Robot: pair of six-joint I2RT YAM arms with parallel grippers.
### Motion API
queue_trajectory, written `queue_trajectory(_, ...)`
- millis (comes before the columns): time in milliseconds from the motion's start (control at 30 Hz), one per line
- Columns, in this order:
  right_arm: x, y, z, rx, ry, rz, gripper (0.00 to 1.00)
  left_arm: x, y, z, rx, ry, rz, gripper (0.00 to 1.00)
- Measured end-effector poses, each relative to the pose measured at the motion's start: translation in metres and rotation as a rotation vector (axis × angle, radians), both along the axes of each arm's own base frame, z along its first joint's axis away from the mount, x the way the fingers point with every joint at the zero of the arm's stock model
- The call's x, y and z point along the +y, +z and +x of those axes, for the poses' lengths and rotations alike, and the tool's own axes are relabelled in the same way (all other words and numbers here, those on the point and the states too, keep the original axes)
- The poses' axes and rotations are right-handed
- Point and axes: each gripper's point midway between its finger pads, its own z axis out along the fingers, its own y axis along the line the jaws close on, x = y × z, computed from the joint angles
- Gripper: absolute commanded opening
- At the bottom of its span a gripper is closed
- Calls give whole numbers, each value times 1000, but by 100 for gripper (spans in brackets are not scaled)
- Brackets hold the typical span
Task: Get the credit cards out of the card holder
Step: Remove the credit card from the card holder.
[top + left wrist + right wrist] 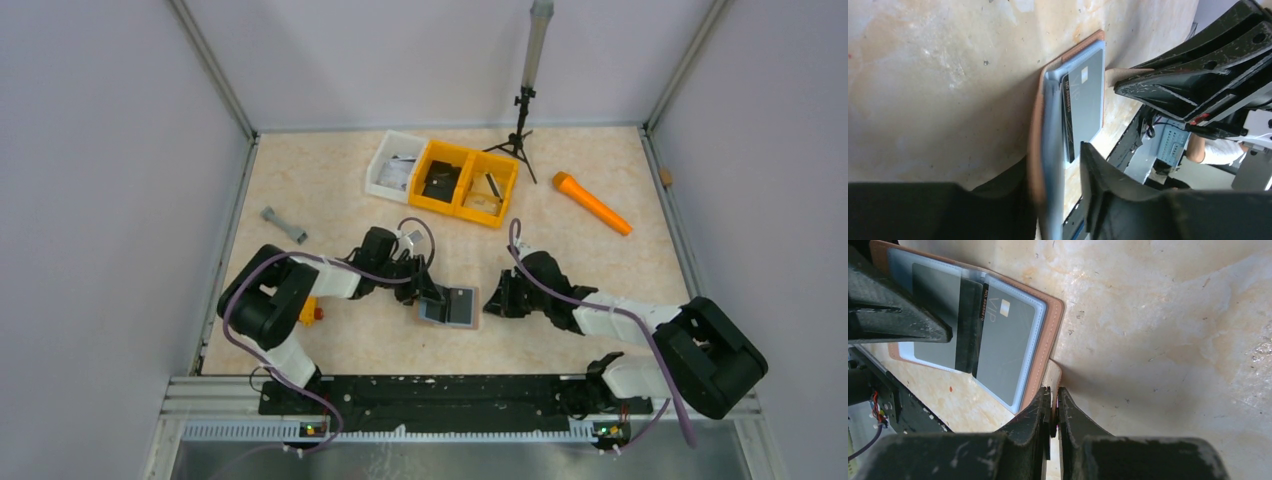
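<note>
Card holder (1045, 165) between left hand (1060, 192) fingers

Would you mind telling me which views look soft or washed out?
Left wrist: the card holder blurs near the lens and the background at right is overexposed. Right wrist: the right pincer is soft but the credit card print reads sharply. Top external: even light, no glare.

Both arms are built from chunky black joint housings joined by white link sections, with a purple-grey cable looping along the left arm (290, 300) and another along the right arm (640, 325). Their bases sit on a black rail at the near edge of the tabletop, where small green and red lights glow beside each mount. The left gripper (1058, 200) and right gripper (1054, 412) have matte black plastic fingers (1035, 425), scuffed and flecked with pale scratches, and thin red wiring shows by the right wrist.
</note>
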Motion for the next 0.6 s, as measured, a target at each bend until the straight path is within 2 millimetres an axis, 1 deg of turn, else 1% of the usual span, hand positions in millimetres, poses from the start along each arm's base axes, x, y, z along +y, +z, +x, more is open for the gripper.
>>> queue_trajectory(67, 0, 0, 0, 0, 0, 0, 3, -2, -4, 0, 13, -5, -8, 6)
queue_trajectory(100, 0, 0, 0, 0, 1, 1, 4, -2, -5, -1, 18, -8, -13, 0)
queue_trajectory(167, 0, 1, 0, -3, 0, 1, 7, -4, -4, -1, 23, -13, -29, 0)
queue_trajectory(200, 0, 2, 0, -5, -1, 2, 12, -5, -3, 0, 16, -13, -38, 0)
queue_trajectory(233, -1, 3, 0, -8, -3, 1, 25, -5, -1, 1, 6, -7, -48, 0)
queue_trajectory(267, -1, 5, 0, -13, -5, 1, 43, -4, -1, 1, 2, -3, -54, 0)
queue_trajectory(300, -2, 7, 0, -20, -6, 1, 55, -2, 0, 1, -2, 3, -61, 0)
queue_trajectory(333, -4, 10, 0, -29, -9, 1, 66, 0, 2, 0, 0, 14, -68, 0)
queue_trajectory(400, -5, 19, 2, -54, -22, 11, 83, 5, 8, 2, 0, 44, -97, 0)
queue_trajectory(433, -5, 26, 4, -78, -24, 21, 89, 6, 13, 4, -3, 59, -121, 0)
queue_trajectory(467, -5, 35, 5, -103, -31, 40, 91, 6, 19, 5, -4, 72, -149, 0)
queue_trajectory(600, -3, 62, 6, -184, -53, 139, 93, 3, 44, 9, -21, 113, -266, 0)
